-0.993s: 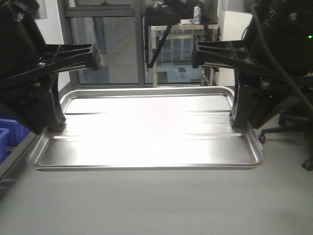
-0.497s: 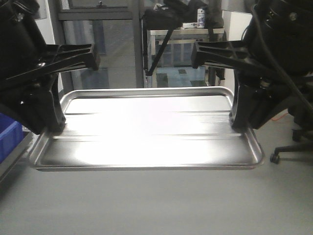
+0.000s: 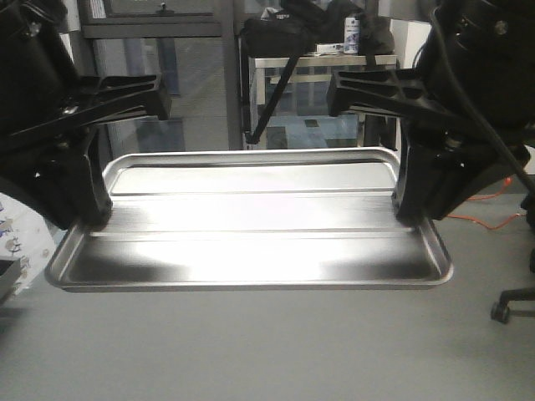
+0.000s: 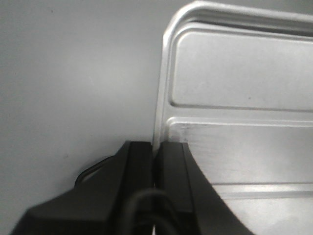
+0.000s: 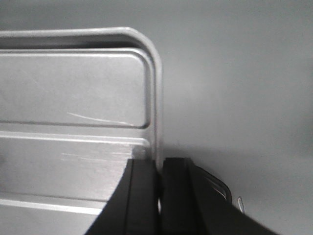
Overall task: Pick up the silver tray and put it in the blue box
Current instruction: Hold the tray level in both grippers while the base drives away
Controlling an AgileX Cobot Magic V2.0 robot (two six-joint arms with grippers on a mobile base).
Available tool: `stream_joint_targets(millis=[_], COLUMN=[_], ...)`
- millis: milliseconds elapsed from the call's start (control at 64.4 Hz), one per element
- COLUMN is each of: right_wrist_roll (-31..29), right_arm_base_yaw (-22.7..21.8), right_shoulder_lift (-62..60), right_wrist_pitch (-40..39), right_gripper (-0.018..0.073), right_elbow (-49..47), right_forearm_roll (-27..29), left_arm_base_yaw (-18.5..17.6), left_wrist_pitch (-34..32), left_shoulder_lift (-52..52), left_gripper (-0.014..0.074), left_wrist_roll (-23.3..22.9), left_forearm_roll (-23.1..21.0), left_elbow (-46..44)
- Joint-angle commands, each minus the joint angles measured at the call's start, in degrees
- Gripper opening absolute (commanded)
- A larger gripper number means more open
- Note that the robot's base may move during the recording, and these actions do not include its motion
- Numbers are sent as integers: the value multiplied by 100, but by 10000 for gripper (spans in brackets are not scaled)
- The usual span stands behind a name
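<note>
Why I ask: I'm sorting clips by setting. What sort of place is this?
Probably an office or lab room, not a home: dark-framed glass partitions at the back, a metal-framed table carrying a black bag, and a rolling chair's caster on grey floor at the right.

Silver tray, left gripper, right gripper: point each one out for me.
silver tray (image 3: 251, 225), front-facing view, on its shiny centre panel.
left gripper (image 4: 155, 148), left wrist view, between the jaws at the tray's rim.
right gripper (image 5: 160, 164), right wrist view, between the jaws at the tray's rim.
</note>
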Motion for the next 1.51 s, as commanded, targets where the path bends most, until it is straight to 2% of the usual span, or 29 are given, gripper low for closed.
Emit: stream_joint_targets(millis=[0,1490], right_wrist_roll=[-10,-10], right_arm_base_yaw=[-33,-33], right_shoulder_lift=[-225,-225], right_wrist_pitch=[67,62], right_gripper=[57,57], right_elbow=[-115,-115], right_forearm_roll=[-271,-271], left_arm_base_yaw=[-1,-1], left_wrist_pitch=[1,1], left_shoulder_lift=[-162,-162], left_gripper=[-104,-104], left_wrist_roll=[-78,-78], left_forearm_roll=[223,257], left_elbow=[-124,-124])
